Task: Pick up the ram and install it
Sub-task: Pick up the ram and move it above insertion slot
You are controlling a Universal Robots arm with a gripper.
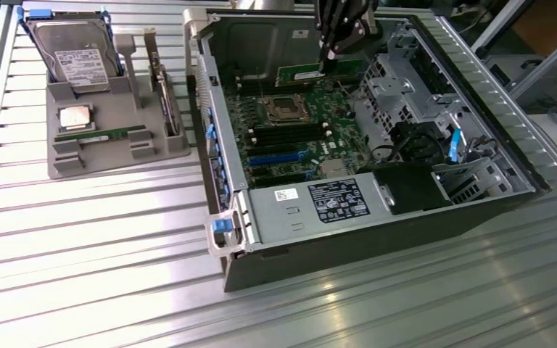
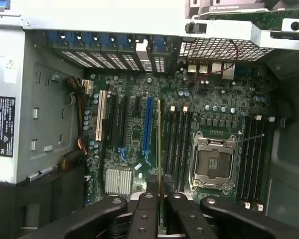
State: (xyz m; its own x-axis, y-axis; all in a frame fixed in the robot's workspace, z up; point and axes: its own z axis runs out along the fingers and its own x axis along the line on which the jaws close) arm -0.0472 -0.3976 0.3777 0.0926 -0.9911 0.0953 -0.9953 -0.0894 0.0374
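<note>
gripper (image 2: 159,193): black angular fingers clamped on the ram, above the motherboard (image 2: 134,134).
ram (image 2: 159,144): thin green stick, upright on edge, between the long blue slot (image 2: 148,124) and the black memory slots (image 2: 177,144).
case (image 1: 376,239): open sheet-metal box, walls close around the motherboard.
surface (image 1: 85,246): ribbed metal.
holder (image 1: 95,156): grey plastic block near the far corner at the exterior view's left, apart from the case.

Open computer case (image 1: 201,94) flat on a slatted metal table (image 1: 85,239), motherboard (image 1: 293,145) exposed, with empty processor socket (image 1: 286,109) and labelled power supply (image 1: 307,206). Just beside it, at the exterior view's left, a grey holder (image 1: 114,156) with propped hard drive (image 1: 75,54) in a blue-edged carrier and silver processor chip (image 1: 75,117)
</note>
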